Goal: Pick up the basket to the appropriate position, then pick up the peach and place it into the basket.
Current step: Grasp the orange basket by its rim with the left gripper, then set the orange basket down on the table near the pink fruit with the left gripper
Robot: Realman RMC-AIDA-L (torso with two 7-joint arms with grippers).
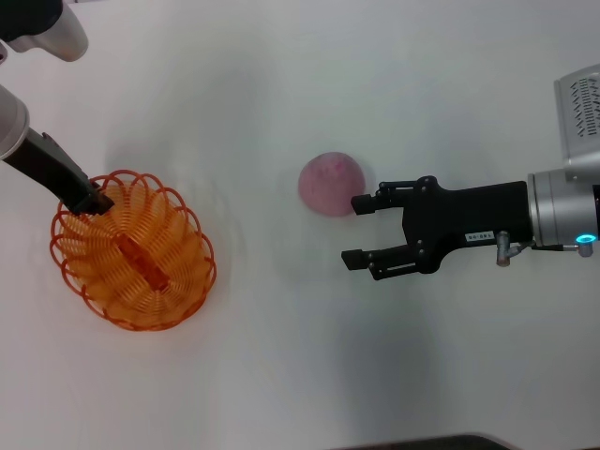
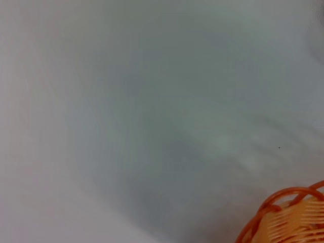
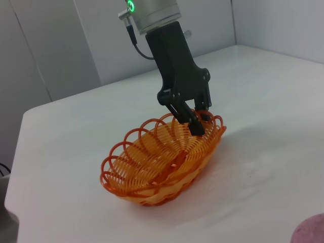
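The orange wire basket (image 1: 183,246) sits at the left of the white table. My left gripper (image 1: 95,199) is closing on its far-left rim; the right wrist view shows its fingers (image 3: 196,123) at the rim of the basket (image 3: 132,152), that end slightly raised. A corner of the basket (image 2: 267,208) shows in the left wrist view. The pink peach (image 1: 330,184) lies at the table's middle. My right gripper (image 1: 355,230) is open just right of it, one fingertip (image 1: 360,202) close against its side. An edge of the peach (image 3: 312,231) shows in the right wrist view.
The white table (image 1: 281,356) stretches bare between basket and peach and toward the front edge. A grey wall (image 3: 61,45) stands behind the table's far side in the right wrist view.
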